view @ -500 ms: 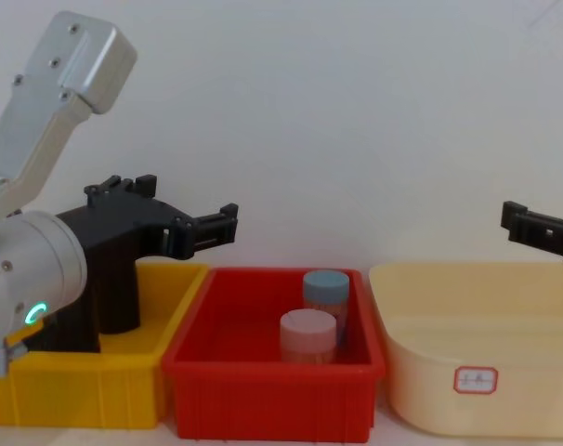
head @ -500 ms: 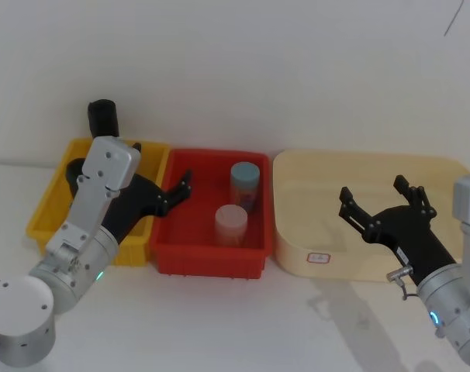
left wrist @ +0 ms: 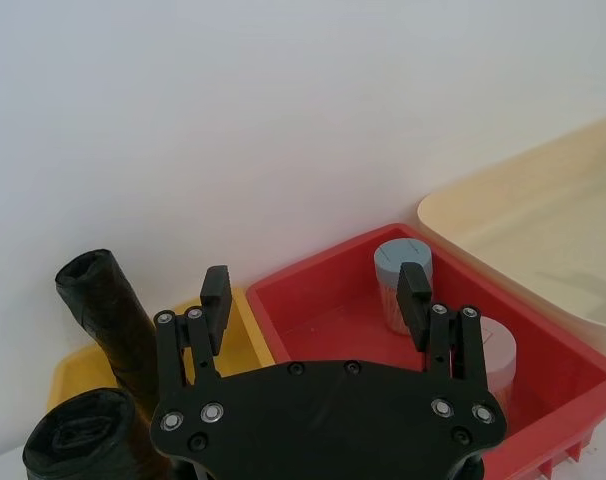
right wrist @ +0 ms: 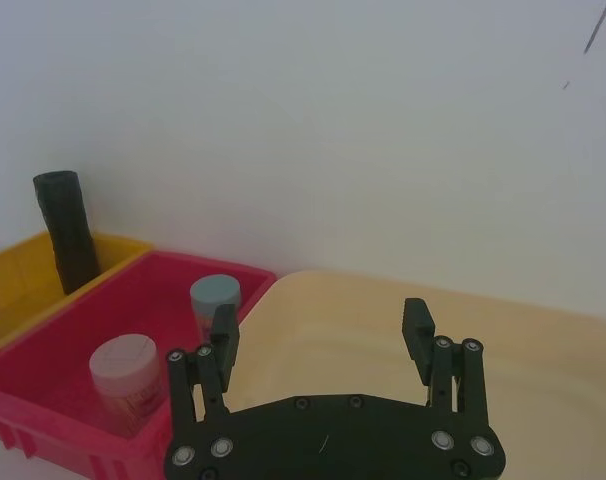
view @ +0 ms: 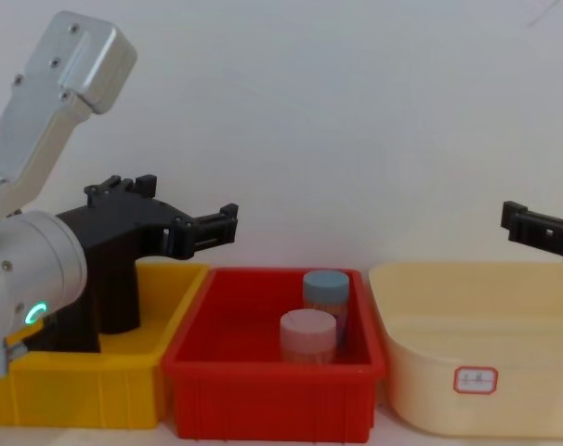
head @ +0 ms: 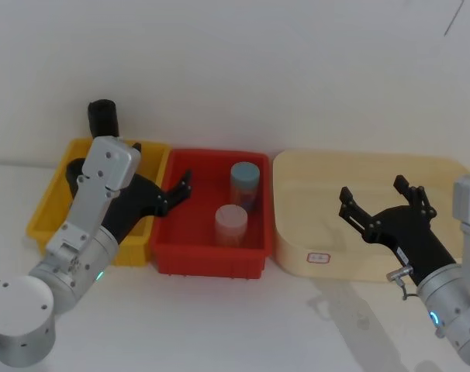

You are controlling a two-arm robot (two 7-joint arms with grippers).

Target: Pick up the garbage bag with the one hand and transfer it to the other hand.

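While the left gripper [left wrist: 315, 290] hangs over the seam between the yellow bin [head: 45, 209] and the red bin [head: 208, 260], its fingers spread wide and empty, the bag [head: 104, 118] stands upright in the yellow bin's far corner, close to the wall. The fingers point toward the jars [head: 245, 180] rather than at the bag, so the wrist likely needs to swing back toward that corner first. A second roll [left wrist: 83, 450] stands just beside the bag, nearer the robot. The fingers should therefore straddle the bag high up, above the bin wall and clear of that neighbour. A grip near one end seems wise, as it leaves bare length for the other side to take. A straight lift should spare the rim. The right gripper [head: 374, 194] waits over the cream tub [head: 359, 267], fingers wide and empty; meeting it above the red bin calls for height over the jars.
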